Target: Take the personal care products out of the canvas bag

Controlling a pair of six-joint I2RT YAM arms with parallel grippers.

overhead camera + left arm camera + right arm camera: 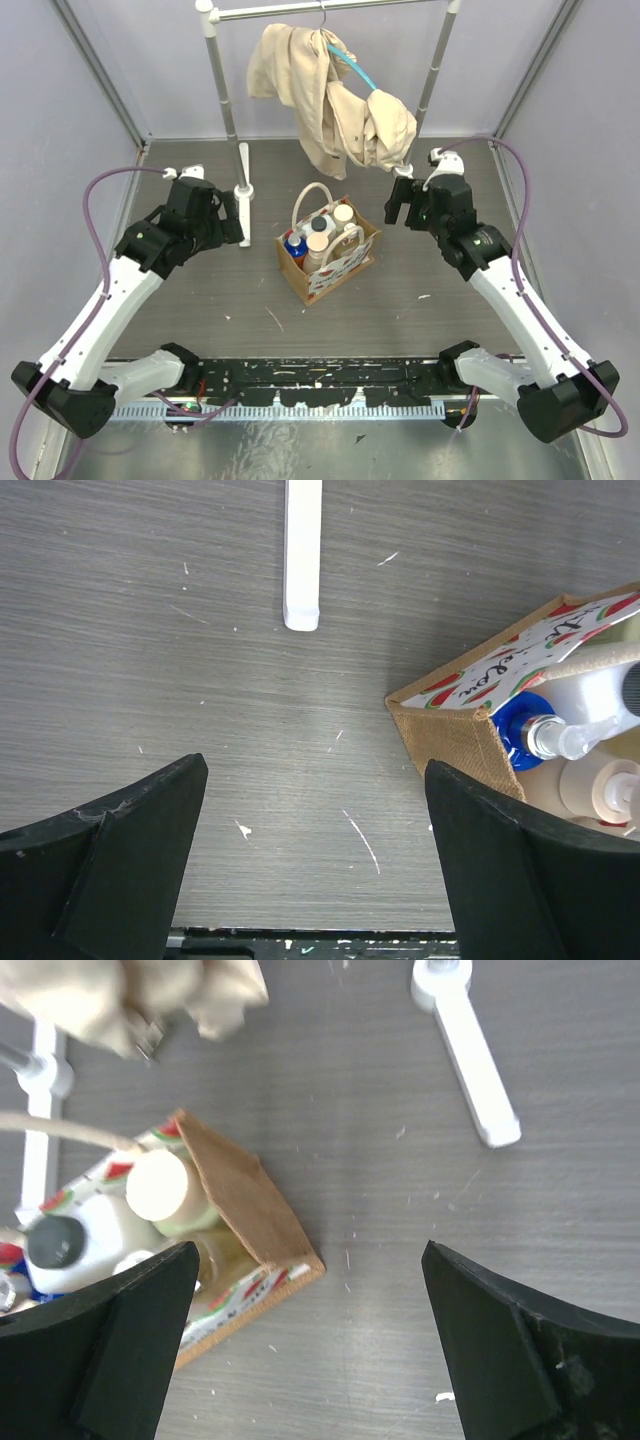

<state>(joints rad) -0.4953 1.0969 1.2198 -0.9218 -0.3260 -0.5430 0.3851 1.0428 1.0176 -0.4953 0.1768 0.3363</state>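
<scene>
The canvas bag (342, 268) stands upright mid-table, tan with a white panel printed in red. Inside it stand the personal care products: a blue bottle (295, 243) with a clear cap, a peach pump bottle (318, 243), a white bottle (322, 224) and a cream-lidded jar (343, 213). My left gripper (238, 218) is open and empty, left of the bag. My right gripper (397, 205) is open and empty, right of it. The left wrist view shows the gripper (315, 770) over bare table, the bag's corner (455, 730) and the blue bottle (520, 725). The right wrist view shows the gripper (310, 1250), the bag wall (245, 1200) and the jar (157, 1185).
A clothes rack with a beige garment (330, 100) on a blue hanger stands behind the bag. Its white feet lie on the table (244, 170), (302, 550), (465, 1050). Grey walls close in the left, right and back.
</scene>
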